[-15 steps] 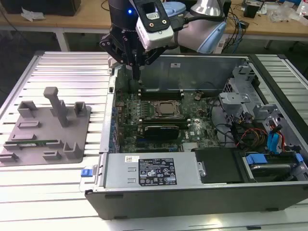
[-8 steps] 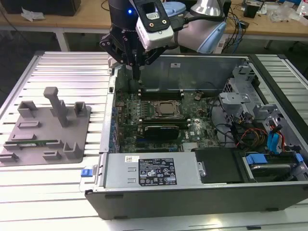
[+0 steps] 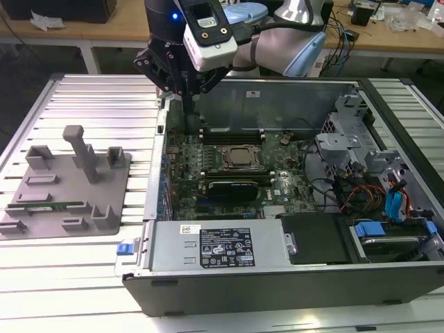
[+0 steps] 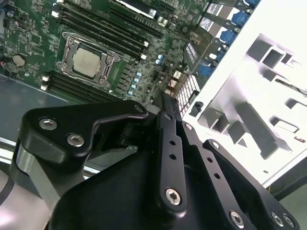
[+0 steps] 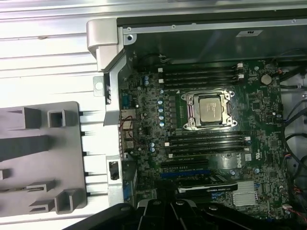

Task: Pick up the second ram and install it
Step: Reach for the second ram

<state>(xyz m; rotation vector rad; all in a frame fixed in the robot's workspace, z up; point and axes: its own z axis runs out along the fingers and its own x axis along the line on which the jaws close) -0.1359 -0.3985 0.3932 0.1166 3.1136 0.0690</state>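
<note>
Pressed together, the jaws of the gripper (image 3: 188,103) are hanging over the far corner of the open case (image 3: 277,295), above the edge of the board (image 3: 277,149) towards the exterior view's left. Off on that same side, the ram (image 3: 50,206) is standing on its long edge in the grey fixture (image 3: 104,191) on the table, well apart from the gripper. From the second wrist view, the camera is looking past the gripper's links at the socket (image 4: 86,60).

The black gripper (image 4: 165,103) hangs above the motherboard (image 4: 33,33), whose CPU socket (image 4: 88,60) sits between memory slots (image 4: 100,28); a grey fixture (image 4: 249,120) lies alongside.
</note>
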